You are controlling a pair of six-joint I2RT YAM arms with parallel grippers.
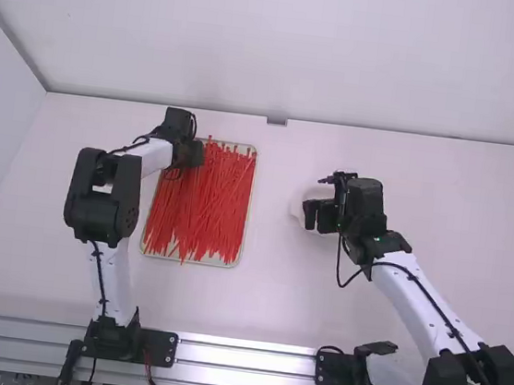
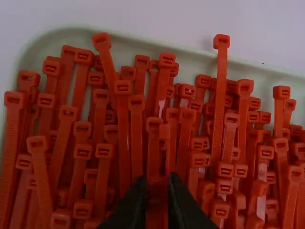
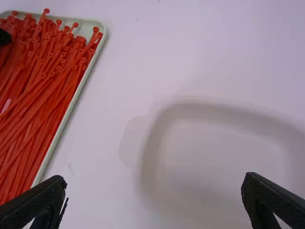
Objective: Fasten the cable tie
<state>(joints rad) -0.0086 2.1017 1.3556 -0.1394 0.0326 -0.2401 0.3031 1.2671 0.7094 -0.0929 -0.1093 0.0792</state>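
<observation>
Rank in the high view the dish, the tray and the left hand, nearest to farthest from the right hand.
1. Dish, right beside the right hand.
2. Tray, farther left.
3. Left hand, over the tray's far left corner.

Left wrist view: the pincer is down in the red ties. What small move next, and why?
Probably lift the left pincer slightly, straight up: it looks closed on one red tie in the heap on the tray, and lifting would free it from its neighbours.
</observation>
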